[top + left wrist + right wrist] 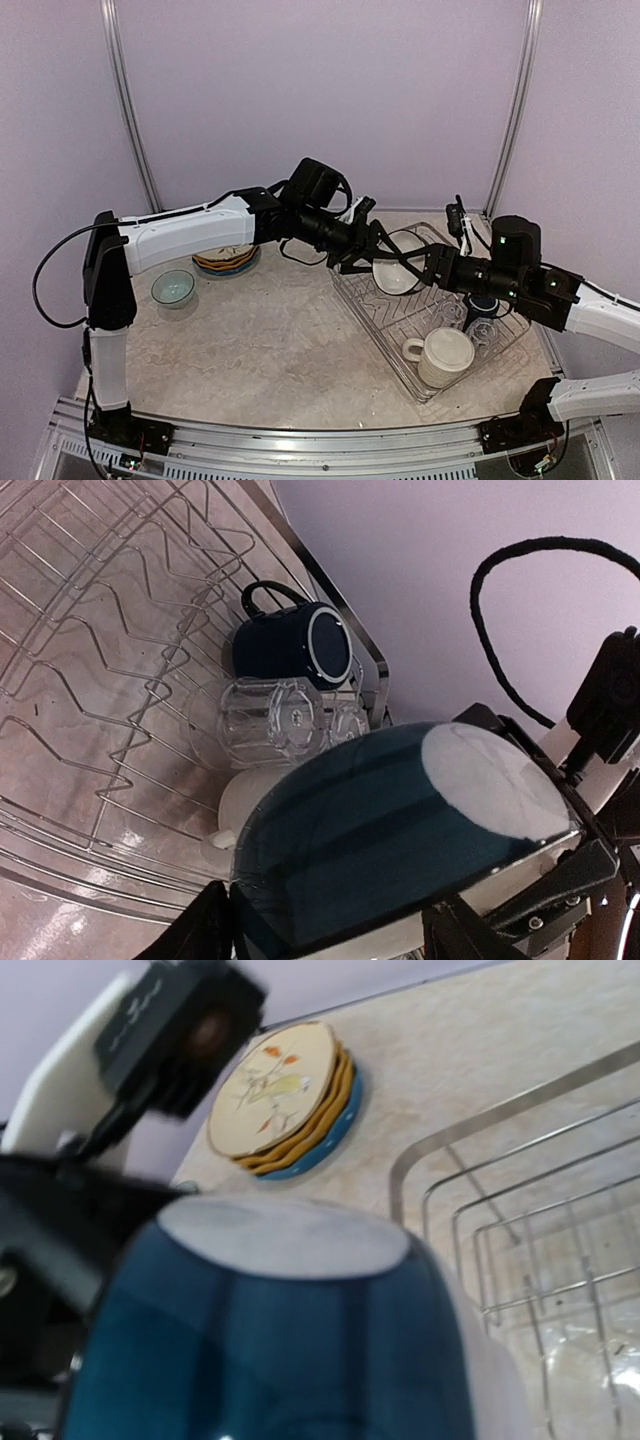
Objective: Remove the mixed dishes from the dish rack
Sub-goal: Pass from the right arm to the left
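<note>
The dark-blue bowl (pixel 398 272) hangs tilted over the far left part of the dish rack (pixel 395 345), its pale inside facing the near side. The left gripper (pixel 372 250) has the bowl between its fingers and is still closing on it. The right gripper (pixel 437 264) is pressed up to the opposite rim; whether it grips cannot be told.

Below lie the navy mug (pixel 290 640), clear glasses (pixel 268 720) and large cream mug (pixel 440 355). If both arms pull at once, or one lets go early, the bowl could drop onto the glasses.

The plates (pixel 285 1100) and pale bowl (pixel 173 288) sit on the table (pixel 280 340) to the left. No writing or brand is legible anywhere.
</note>
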You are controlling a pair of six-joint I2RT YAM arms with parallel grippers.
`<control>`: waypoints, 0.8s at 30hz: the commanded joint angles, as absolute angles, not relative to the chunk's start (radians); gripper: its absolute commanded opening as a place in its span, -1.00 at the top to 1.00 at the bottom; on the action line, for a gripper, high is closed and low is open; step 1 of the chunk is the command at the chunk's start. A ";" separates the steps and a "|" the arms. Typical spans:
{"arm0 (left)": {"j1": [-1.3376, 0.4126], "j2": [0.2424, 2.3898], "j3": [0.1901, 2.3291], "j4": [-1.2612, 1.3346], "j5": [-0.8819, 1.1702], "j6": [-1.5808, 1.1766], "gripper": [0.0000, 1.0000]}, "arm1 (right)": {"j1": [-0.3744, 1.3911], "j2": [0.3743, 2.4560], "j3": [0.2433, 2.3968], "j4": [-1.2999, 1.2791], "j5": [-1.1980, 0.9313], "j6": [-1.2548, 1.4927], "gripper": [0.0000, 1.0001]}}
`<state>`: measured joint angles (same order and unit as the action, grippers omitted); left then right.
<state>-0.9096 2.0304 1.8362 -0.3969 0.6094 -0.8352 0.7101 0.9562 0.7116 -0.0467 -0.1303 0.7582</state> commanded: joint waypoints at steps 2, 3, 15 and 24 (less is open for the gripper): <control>-0.913 2.096 1.906 -0.416 0.495 -0.837 -0.06 | 0.701 0.928 0.699 0.074 -0.207 0.770 0.78; -0.913 2.101 1.914 -0.418 0.491 -0.838 0.06 | 0.700 0.926 0.698 0.078 -0.214 0.773 0.78; -0.923 2.085 1.939 -0.460 0.385 -0.822 0.84 | 0.700 0.911 0.678 0.116 -0.231 0.796 0.78; -0.925 2.101 1.948 -0.488 0.379 -0.816 0.67 | 0.701 0.927 0.661 0.185 -0.257 0.859 0.80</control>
<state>-0.9371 2.0876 1.9236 -0.4835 0.4103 -0.7620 0.6903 0.9463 0.6655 0.0071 -0.1650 0.8474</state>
